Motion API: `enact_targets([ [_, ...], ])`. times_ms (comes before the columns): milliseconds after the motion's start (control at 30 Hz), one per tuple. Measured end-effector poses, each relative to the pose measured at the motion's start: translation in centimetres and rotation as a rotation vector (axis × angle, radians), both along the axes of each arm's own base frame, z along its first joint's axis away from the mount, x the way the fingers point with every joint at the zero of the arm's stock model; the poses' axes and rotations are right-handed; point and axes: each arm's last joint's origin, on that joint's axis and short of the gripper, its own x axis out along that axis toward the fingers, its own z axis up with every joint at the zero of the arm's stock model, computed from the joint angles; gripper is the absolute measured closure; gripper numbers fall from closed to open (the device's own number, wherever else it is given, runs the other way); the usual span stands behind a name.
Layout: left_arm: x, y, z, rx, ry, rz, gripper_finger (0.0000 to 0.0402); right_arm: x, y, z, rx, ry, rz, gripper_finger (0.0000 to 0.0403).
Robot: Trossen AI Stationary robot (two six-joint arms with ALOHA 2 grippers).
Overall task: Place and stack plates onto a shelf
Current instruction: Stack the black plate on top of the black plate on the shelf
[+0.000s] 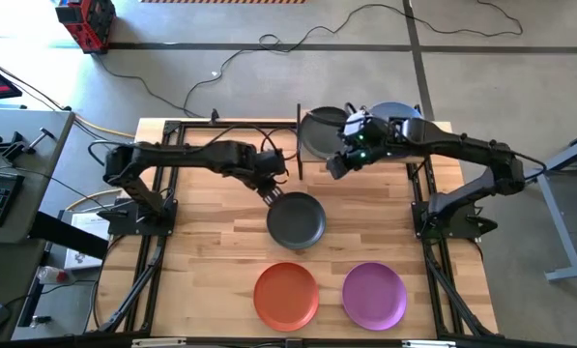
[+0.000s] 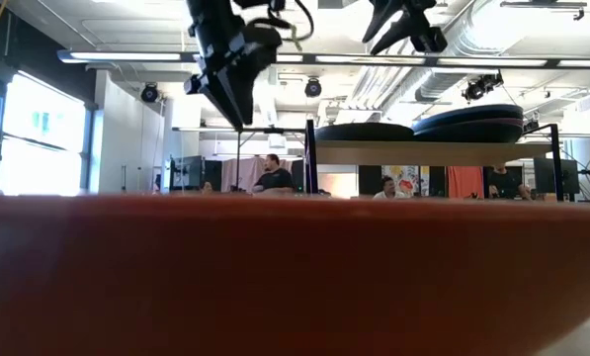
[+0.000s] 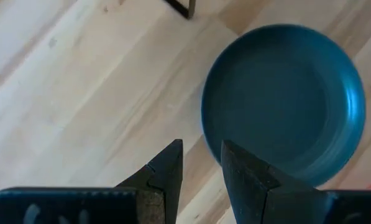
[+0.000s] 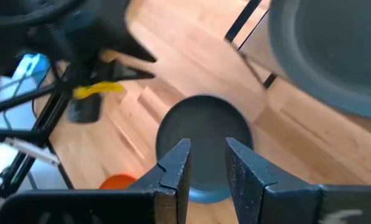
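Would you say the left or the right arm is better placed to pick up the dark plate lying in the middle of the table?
Probably the left. The left gripper hovers open right at the rim of the dark plate, while the right gripper is empty and farther off, beside the shelf.

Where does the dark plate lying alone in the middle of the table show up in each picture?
High view: dark plate at table centre, by the left gripper.
Low view: not visible; the orange plate fills the foreground.
Left wrist view: upper right.
Right wrist view: lower centre, behind the right gripper.
Shared landmark: the orange plate.
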Motion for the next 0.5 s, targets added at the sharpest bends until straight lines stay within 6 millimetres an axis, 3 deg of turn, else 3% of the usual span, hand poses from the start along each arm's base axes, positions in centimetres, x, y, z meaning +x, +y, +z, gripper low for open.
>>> enact_targets([
  [500, 3.2, -0.3, -7.2, -0.067, 0.183, 0.056, 0.0300, 0.2, 2.1, -0.1, -0.012, 0.021, 0.101, 0.0323],
])
